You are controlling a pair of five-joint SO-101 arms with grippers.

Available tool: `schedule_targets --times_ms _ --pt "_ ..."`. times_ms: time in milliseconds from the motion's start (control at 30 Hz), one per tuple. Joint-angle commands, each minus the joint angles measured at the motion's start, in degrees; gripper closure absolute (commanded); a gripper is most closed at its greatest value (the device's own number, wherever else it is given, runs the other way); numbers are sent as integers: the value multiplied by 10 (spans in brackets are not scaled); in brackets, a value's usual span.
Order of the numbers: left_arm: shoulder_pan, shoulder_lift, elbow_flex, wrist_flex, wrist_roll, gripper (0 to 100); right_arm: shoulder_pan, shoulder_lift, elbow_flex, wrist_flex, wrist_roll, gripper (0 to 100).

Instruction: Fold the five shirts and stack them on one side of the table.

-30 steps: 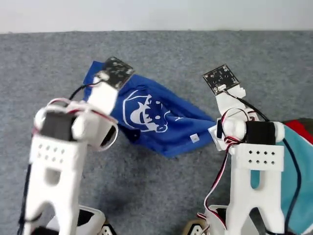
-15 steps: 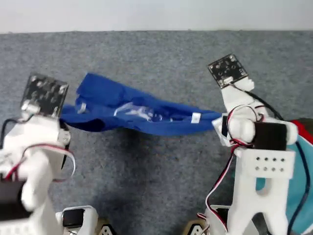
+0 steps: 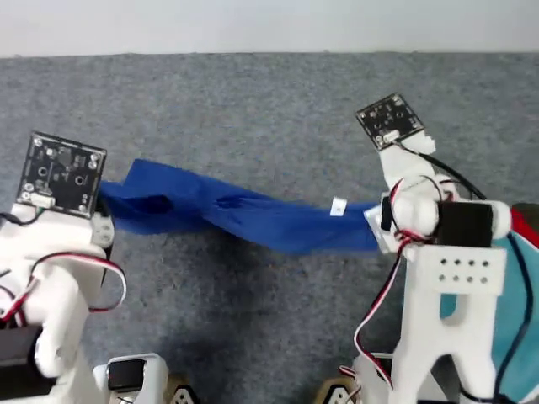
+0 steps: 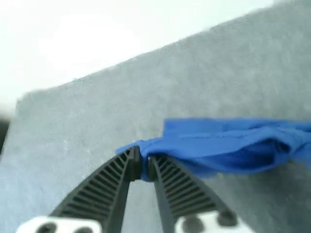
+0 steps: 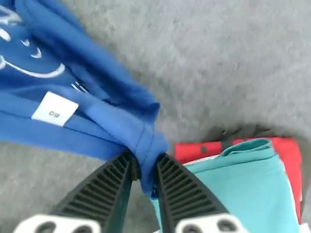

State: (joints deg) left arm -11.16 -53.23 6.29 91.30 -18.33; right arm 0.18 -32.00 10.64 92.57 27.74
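Over the last second the blue cotton shirt with its white print has gone from a rumpled spread in the middle of the desk to a long, twisted band stretched between the two arms. The left arm has swung out toward the left edge, while the right arm has barely shifted. In that time the band has risen a little at its right end. The left gripper has its jaws pinched almost closed on a bunched corner of the shirt. The right gripper has its jaws clamped the same way on gathered fabric at the opposite end, near a small white sewn-in label. Whether the band hangs just above the grey felt-like desk or brushes it cannot be told. By the desk's right edge a folded teal shirt lies on a folded red shirt, just beside the right jaws. In the high view the right arm's white frame covers much of that pile.
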Motion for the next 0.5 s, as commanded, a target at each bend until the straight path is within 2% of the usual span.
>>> schedule_targets --times_ms 0,133,267,333,467 --pt "-2 7 32 -150 -4 990 2 26 -1 -90 -2 988" --pt "-4 73 121 -391 -4 989 0 98 -17 -240 -33 988" --pt "-5 168 80 -660 -3 989 -4 173 -112 -370 -62 988" --pt "-5 218 9 -723 -7 989 -4 204 -202 -389 -84 989" --pt "-17 321 -198 -725 -4 989 -4 269 -422 -387 -119 989"
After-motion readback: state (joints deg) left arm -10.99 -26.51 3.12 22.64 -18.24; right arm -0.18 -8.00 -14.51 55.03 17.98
